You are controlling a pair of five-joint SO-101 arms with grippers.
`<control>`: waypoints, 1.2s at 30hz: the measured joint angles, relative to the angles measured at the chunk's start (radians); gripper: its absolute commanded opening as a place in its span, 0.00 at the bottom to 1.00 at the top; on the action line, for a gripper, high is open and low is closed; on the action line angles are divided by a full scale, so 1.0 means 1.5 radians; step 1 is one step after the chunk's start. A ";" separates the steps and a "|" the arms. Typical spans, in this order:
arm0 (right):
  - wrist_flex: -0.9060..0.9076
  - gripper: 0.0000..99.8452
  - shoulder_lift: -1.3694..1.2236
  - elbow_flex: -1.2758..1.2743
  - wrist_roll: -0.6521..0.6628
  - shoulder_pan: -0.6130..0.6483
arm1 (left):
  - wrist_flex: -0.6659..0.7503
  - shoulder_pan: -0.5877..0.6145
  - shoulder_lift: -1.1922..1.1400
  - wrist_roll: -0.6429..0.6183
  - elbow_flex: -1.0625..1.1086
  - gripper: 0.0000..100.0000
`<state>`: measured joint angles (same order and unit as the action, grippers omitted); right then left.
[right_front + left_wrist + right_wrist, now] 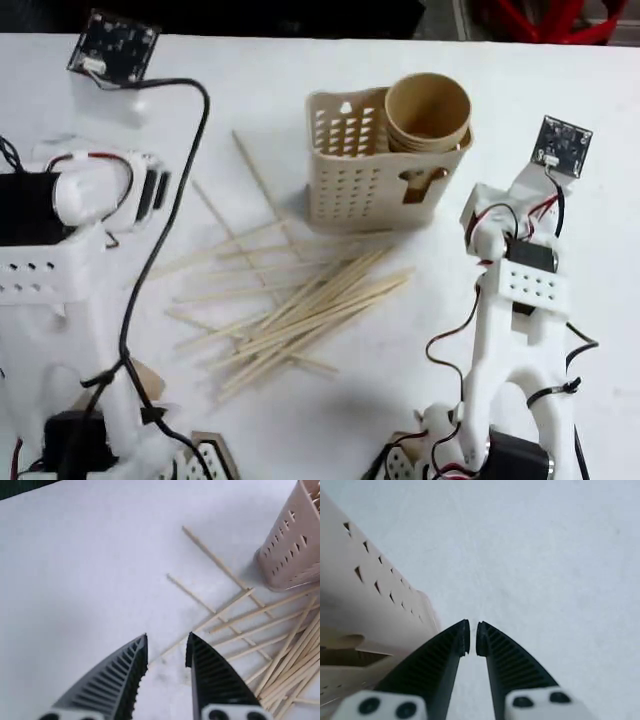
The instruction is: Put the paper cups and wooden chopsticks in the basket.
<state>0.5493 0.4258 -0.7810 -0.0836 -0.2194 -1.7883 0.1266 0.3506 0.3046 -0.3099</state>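
Paper cups [428,110] nest in the basket [350,190] — left tool [166,647] part-open, right tool [473,639] almost closed, both empty.

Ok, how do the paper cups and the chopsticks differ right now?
The paper cups stand upright inside the basket, except one on the table; the chopsticks lie flat on the table, outside it. The paper cups in the basket are nested in one stack; the chopsticks are a loose pile with several strays fanned out beside it. Shared: neither is held by the left tool or the right tool.
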 measured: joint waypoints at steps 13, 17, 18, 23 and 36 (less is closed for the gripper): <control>0.196 0.04 0.170 0.053 0.115 0.113 | 0.014 0.143 0.053 -0.024 0.040 0.15; 0.263 0.04 0.232 0.054 0.126 0.266 | 0.033 0.190 0.053 -0.026 0.040 0.15; 0.276 0.04 0.241 0.054 0.128 0.307 | 0.043 0.203 0.053 -0.026 0.040 0.15; 0.291 0.04 0.248 0.054 0.128 0.487 | 0.070 0.241 0.053 -0.028 0.040 0.15; 0.291 0.04 0.085 0.068 0.128 0.746 | 0.090 0.332 0.054 0.016 0.092 0.15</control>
<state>0.9851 0.5531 -0.6797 0.1082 0.8991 -1.6533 0.6252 0.4319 0.3291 -0.1718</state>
